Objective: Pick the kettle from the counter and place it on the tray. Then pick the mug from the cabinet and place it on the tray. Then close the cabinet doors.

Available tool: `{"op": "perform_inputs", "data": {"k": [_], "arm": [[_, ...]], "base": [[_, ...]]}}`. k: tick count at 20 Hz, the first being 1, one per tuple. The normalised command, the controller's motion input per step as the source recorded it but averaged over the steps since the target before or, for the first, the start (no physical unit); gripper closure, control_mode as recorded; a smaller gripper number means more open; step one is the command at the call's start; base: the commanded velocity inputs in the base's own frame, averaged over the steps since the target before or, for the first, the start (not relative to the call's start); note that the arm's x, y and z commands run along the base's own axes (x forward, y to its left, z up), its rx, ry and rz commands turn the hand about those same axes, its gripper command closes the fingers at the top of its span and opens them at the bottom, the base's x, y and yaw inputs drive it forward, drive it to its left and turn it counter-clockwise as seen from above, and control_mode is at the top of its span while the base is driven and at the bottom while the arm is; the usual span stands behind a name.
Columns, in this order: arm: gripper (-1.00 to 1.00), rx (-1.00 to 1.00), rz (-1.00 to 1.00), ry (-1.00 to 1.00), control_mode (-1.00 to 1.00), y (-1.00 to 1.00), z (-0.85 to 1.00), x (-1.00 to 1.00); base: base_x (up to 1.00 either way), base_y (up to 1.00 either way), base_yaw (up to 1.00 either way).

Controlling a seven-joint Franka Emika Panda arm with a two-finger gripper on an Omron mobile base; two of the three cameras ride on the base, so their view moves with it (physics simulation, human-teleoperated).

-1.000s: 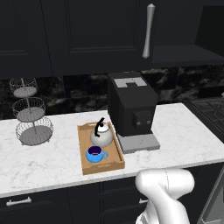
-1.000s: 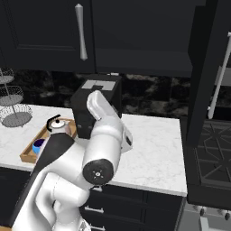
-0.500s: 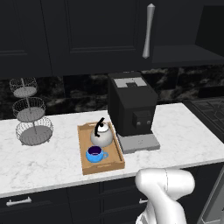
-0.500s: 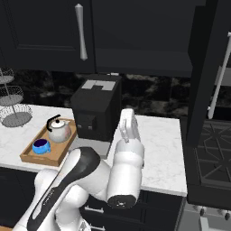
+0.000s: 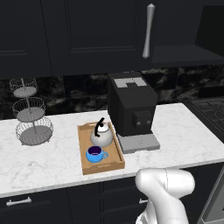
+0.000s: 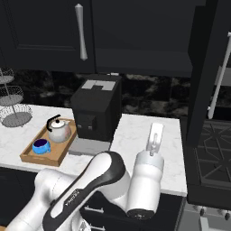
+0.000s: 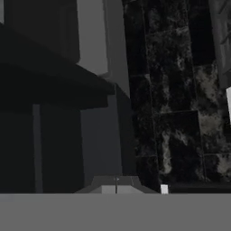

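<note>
Beside the coffee machine (image 5: 131,105), kettle (image 5: 101,135) and mug (image 5: 95,154) share the tray (image 5: 117,162); jaws closed, empty.

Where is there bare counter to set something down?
Bare counter lies right of the coffee machine toward the stove, and between the wire basket stand and the tray. It is crowded where tray and machine sit side by side; the tray already holds kettle and mug.

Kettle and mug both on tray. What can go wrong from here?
The tall black cabinet door with the pale bar handle stands open at the right; the folded white arm rising beneath could strike its edge instead of pushing its face. A wide swing might clip the big black coffee machine.
</note>
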Motion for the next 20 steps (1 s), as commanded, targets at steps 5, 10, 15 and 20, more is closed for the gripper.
{"op": "perform_inputs", "data": {"k": [5,10,15,20], "arm": [[1.0,0.18,0.0,0.0,-1.0,-0.52,-0.05,0.0],[1.0,0.22,0.0,0.0,-1.0,-0.43,-0.05,-0.05],[1.0,0.26,0.06,0.0,-1.0,-0.28,-0.28,0.0],[1.0,0.26,0.12,-0.1,-1.0,-0.24,-0.11,0.0]], "base": [[0.0,0.0,0.0],[0.0,0.0,0.0],[0.0,0.0,0.0],[0.0,0.0,0.0]]}}
